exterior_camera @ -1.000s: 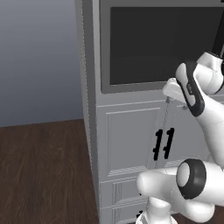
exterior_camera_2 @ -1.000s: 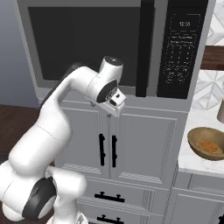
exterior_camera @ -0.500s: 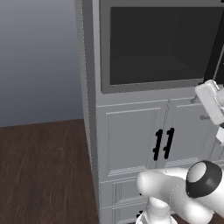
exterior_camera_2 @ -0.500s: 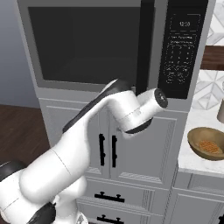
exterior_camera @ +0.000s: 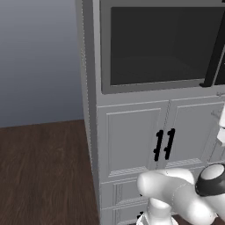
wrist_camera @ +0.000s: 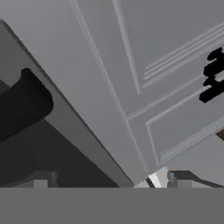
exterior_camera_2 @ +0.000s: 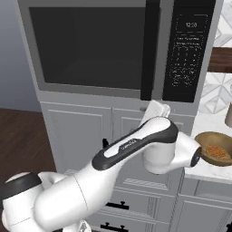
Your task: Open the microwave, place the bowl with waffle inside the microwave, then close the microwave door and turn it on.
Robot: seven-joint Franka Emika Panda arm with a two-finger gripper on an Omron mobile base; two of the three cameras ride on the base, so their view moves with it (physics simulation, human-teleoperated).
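The microwave is a grey built-in box, and the microwave door of dark glass is shut. Its long black bar handle runs down the door's right edge, next to the control panel. My gripper sits just under the handle's lower end, in front of the grey trim. In the hand view the handle's black end lies at the left, and my gripper is open with nothing between its fingertips. The brown bowl with waffle stands on the counter to the right.
Grey panelled cupboard doors with two small black handles sit below the microwave, with drawers under them. A pale counter lies at the right. Dark wood floor spreads to the left.
My arm has swung to the right, from in front of the cupboard doors to below the door handle's lower end. The gripper has stayed open. The bowl has not moved.
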